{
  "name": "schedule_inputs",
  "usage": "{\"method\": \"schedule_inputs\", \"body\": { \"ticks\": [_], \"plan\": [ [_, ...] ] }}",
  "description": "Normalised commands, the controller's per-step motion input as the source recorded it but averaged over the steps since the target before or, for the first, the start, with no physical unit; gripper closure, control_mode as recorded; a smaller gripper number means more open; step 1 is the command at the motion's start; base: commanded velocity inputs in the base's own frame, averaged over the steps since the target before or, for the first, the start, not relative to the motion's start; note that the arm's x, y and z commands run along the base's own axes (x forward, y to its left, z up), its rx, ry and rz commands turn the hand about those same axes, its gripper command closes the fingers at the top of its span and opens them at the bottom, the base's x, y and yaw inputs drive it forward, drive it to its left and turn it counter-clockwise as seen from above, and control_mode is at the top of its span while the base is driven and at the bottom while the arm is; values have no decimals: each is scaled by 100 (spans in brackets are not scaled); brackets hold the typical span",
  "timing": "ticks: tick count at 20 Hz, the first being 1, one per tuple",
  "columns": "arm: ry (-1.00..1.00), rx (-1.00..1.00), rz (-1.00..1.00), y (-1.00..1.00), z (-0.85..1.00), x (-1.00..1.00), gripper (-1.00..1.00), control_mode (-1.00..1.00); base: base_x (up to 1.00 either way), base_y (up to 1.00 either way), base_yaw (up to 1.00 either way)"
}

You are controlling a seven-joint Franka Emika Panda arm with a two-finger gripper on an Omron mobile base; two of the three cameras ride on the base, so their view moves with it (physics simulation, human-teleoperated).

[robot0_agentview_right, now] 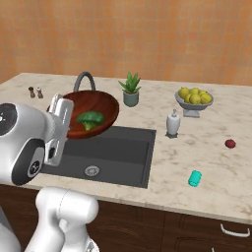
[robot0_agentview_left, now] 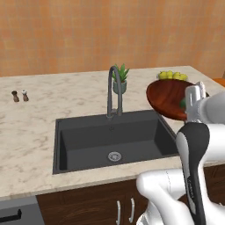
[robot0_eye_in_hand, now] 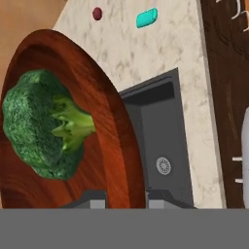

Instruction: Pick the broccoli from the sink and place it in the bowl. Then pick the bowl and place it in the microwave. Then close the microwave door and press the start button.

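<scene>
Counter [robot0_agentview_right: 206, 162]: pale marble, running wall to wall under an orange wall, with dark wood cabinet fronts below.

Sink [robot0_agentview_left: 88, 140]: dark-grey basin set in the counter, with a round metal drain [robot0_agentview_left: 114, 156] on its floor. The hand view also shows the basin [robot0_eye_in_hand: 163, 131]. A grey gooseneck tap [robot0_agentview_left: 113, 90] stands at its back edge.

Arm [robot0_agentview_left: 195, 149]: white with dark joints, raised in front of the sink.

Bowl [robot0_agentview_right: 98, 110]: reddish-brown wood, lifted clear of the counter and tilted, held above the sink. The left base view shows it at the sink's right end [robot0_agentview_left: 169, 99]. In the hand view its rim runs down to the finger tips [robot0_eye_in_hand: 121, 146].

Gripper [robot0_eye_in_hand: 125, 198]: clenched on the bowl's rim, one finger tip on each side of the wall.

Broccoli [robot0_agentview_right: 89, 119]: dark green with a pale stalk, lying inside the bowl against its inner wall. The hand view shows it large, stalk pointing to the bowl's rim on the sink side.

Fruit bowl [robot0_agentview_right: 194, 101]: silver pedestal dish of yellow-green fruit, at the back right of the counter.

Plant [robot0_agentview_right: 130, 88]: spiky, in a grey-green pot, behind the sink.

Soap bottle [robot0_agentview_right: 173, 123]: white, just right of the sink.

Teal object [robot0_agentview_right: 195, 178]: lying near the counter's front edge.

Shakers [robot0_agentview_left: 19, 96]: two, side by side, far left.

Red item [robot0_agentview_right: 230, 143]: small, dark, far right.
</scene>
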Motion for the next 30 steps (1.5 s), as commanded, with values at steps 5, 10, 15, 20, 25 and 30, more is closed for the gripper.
{"method": "schedule_inputs", "body": {
  "ticks": [5, 10, 15, 20, 25, 30],
  "plan": [
    [-20, -2, 0, 0, 4, -3, 100, -100, 0, 0, 0],
    [-41, 0, 0, 1, 0, -11, 100, -100, 0, 0, 0],
    [-24, -1, 0, 10, 1, -45, 100, -100, 0, 0, 0],
    [-5, 0, 0, 0, 1, -80, 100, -100, 0, 0, 0],
    [6, -5, -3, 7, 0, 35, 100, -100, 0, 0, 0],
    [1, 0, -1, 1, 0, 6, 100, 100, -1, -1, 0]
  ]
}}
